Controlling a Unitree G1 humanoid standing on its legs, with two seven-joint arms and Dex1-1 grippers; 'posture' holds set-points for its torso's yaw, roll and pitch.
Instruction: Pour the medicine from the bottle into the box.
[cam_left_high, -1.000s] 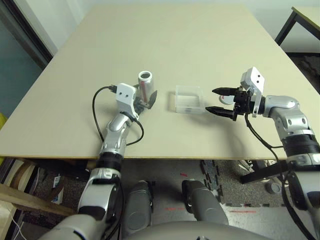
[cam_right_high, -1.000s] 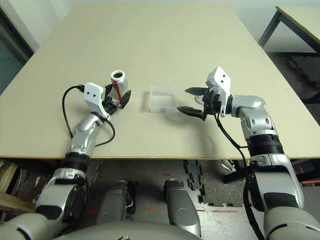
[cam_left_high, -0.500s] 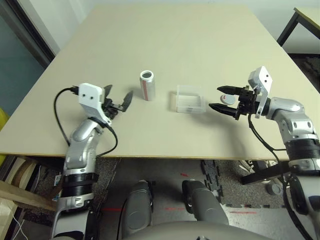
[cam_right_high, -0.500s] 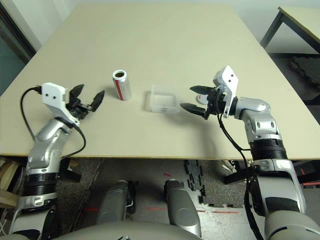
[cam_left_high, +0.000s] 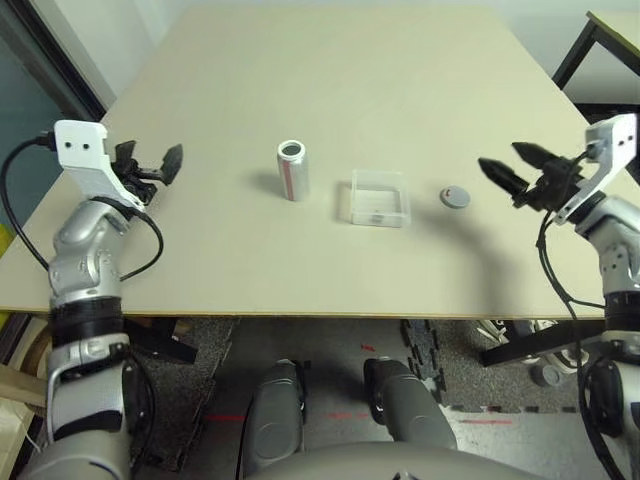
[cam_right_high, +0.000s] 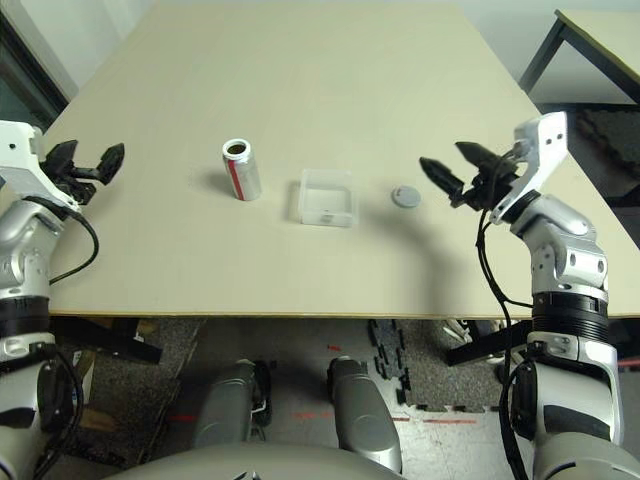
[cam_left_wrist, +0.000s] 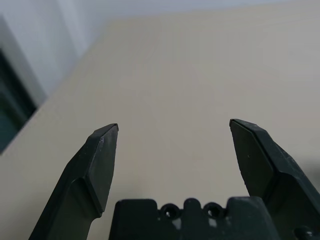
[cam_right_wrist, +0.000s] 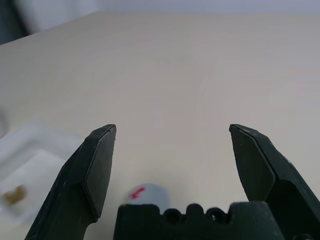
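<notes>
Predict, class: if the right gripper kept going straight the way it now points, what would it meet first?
Probably nothing soon. The right gripper, open, points across bare table; the grey cap and the box lie below and beside that line, though depth is hard to judge.

table: beige top (cam_left_high: 350, 90) | second table: far right (cam_left_high: 610, 30) | floor: dark mats (cam_left_high: 445, 370)

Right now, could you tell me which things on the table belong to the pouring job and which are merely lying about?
Part of the job:
- bottle, upright with its mouth open
- clear plastic box, with a small pill lying in it
- left gripper and right gripper, both open and holding nothing

Lying about:
- flat grey cap, on the table beside the box
</notes>
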